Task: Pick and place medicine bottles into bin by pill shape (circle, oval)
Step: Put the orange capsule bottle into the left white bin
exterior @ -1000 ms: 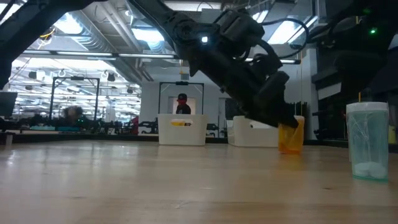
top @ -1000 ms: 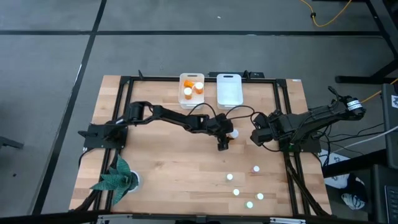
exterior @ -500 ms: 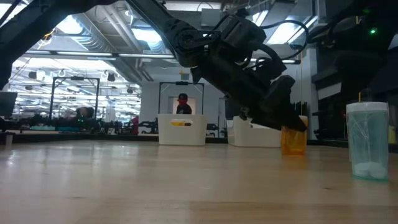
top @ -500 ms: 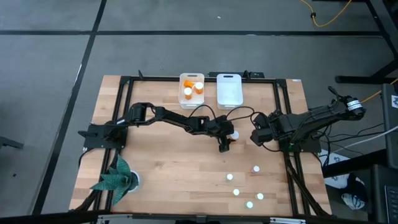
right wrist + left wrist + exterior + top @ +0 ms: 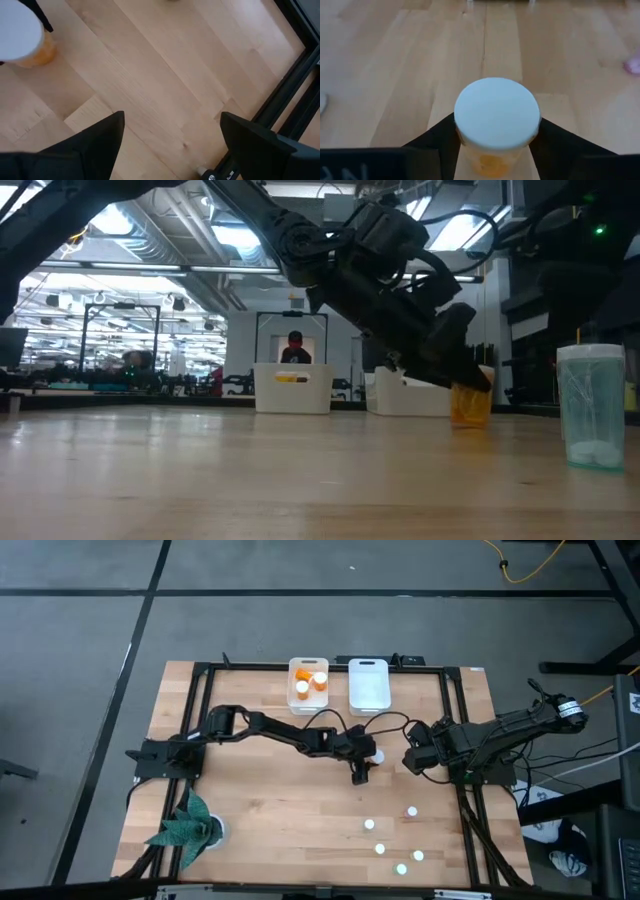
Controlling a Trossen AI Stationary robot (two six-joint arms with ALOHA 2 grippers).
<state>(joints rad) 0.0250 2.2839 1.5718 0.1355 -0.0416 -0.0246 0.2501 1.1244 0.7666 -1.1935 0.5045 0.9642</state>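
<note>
One orange bottle sits between the left pincer's fingers

You have the left pincer [image 5: 362, 766] reached out to mid-bench, and the left wrist view shows an orange bottle [image 5: 496, 125] with a white cap standing upright between its two dark fingers [image 5: 437, 145]. Each finger sits right against the bottle's side, so the pincer looks closed around it, though whether it bears real grip force is a judgement. In the low view the bottle's base appears at or barely above the bench [image 5: 270, 810]; you cannot tell which.

What your next move turns on: the left bin [image 5: 308, 685], already holding orange bottles, lies at the far edge of the bench, beyond the pincer and toward the left arm's side, with the white right bin [image 5: 368, 686] just beside it. The bottle's long axis is vertical, so keep it upright during the lift and carry.

Your right pincer [image 5: 170, 145] waits near the bench's right edge, fingers spread wide and holding nothing. Five small bottles [image 5: 369, 825] stand well apart on the near right of the bench.
</note>
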